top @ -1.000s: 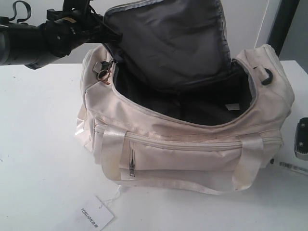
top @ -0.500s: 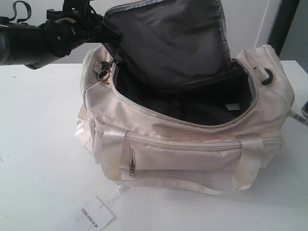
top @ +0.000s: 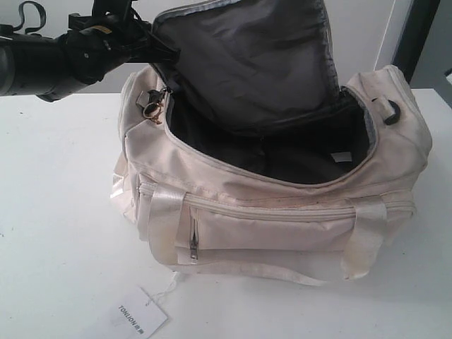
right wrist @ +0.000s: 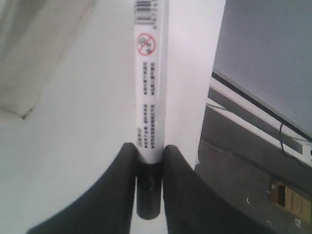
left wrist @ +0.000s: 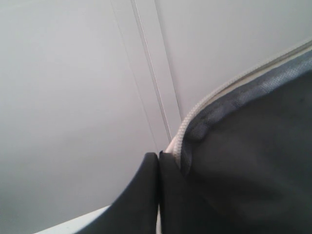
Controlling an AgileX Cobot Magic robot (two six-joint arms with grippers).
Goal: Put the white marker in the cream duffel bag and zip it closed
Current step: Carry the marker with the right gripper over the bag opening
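- The cream duffel bag (top: 282,233) is showing cream fabric, glossy paler webbing and a dark grey lining.
- The white marker (right wrist: 150,73) is showing a white barrel, black print, a red crossed circle and a black end.
- The hang tag (top: 138,319) is showing white with dark lettering.
- The table (top: 56,233) is looking plain white.

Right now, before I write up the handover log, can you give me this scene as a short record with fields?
bag: cream duffel bag on the table, top open, lid flap held up
left: left gripper shut on the flap's zipper edge
right: right gripper shut on the white marker near its black end
marker in bag: no
zipper: not closed
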